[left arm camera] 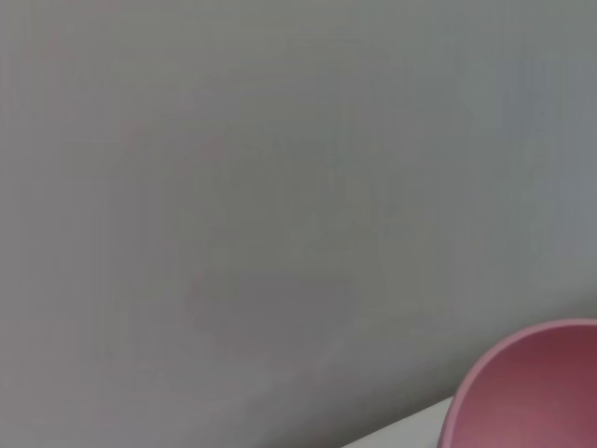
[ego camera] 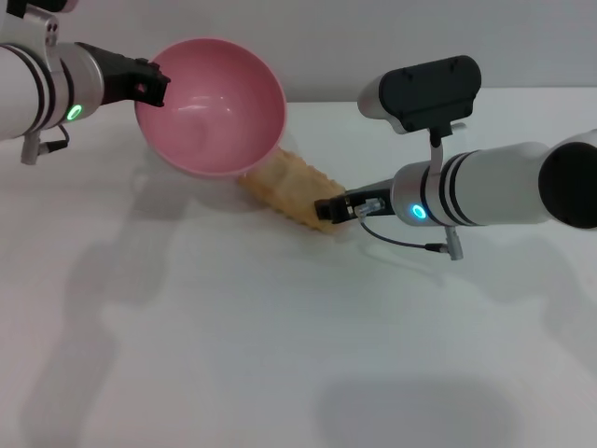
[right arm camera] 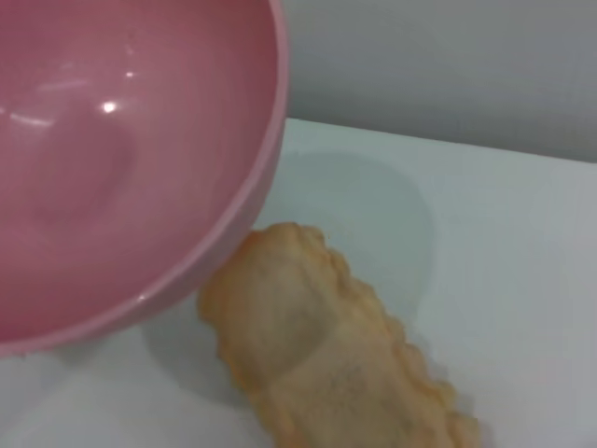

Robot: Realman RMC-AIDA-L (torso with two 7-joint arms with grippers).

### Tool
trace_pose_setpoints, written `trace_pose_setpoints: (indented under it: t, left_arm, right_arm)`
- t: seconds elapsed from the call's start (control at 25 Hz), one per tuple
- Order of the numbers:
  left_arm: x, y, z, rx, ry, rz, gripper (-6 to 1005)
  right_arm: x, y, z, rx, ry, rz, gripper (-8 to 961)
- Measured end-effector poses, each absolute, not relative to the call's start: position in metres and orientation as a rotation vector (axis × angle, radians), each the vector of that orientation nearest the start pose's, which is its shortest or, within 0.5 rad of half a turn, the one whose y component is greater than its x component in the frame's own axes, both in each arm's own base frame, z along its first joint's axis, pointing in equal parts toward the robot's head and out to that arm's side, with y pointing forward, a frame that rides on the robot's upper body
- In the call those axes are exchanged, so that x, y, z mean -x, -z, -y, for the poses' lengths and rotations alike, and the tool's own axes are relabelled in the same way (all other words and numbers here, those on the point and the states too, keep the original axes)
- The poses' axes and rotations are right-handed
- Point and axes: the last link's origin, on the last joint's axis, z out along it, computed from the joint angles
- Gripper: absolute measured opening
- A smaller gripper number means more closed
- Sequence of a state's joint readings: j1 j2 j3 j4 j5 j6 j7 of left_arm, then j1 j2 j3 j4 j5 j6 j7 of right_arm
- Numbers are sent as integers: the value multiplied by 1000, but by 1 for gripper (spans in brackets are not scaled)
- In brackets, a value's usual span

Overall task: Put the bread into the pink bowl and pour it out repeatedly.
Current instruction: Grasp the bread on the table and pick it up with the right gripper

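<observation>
— Bread [ego camera: 291,189] first: where does it lie from the right gripper [ego camera: 334,211]?

— Right at its tip. The right gripper sits low over the white table [ego camera: 280,355], its jaws at the near end of the loaf. Whether they are clamped on it or only touching, I cannot tell. From there the bread's long axis runs away from the gripper, toward the robot's left and back, pale flat side up.

— And the far end?

— It lies under the rim of the pink bowl [ego camera: 213,105], touching it or nearly so.

— Who has the bowl?

— The left gripper [ego camera: 149,82], gripping the rim, with the bowl lifted and tipped so its empty mouth faces back toward the robot and to its right.

— So which arm takes the bread?

— The right one, I judge; it is much nearer and lined up with the loaf.
</observation>
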State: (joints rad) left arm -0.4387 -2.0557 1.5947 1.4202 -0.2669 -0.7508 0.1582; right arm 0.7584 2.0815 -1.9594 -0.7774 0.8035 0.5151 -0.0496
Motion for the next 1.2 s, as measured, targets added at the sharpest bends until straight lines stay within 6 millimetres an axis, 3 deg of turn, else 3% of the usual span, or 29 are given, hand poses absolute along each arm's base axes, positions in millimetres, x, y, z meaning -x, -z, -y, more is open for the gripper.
trace_pose_setpoints:
  t: [0.16,0.68,0.96,1.2]
  left_arm:
    - [179,-27,-411,1998,34,720,38]
    - [180,-36,-413,1978,42,714,38]
    - [179,-38,-414,1974,46,714,38]
    - [177,-33,-413,1986,41,710,38]
  right_arm:
    - [-178,126,-395,2296,-9,-1108,360]
    - [-180,114,-393,2265,-73,-1137,266]
    - [-186,81,-398,2161,-67,-1090,204]
    - [-176,40,-403,2089,-51,-1003,115]
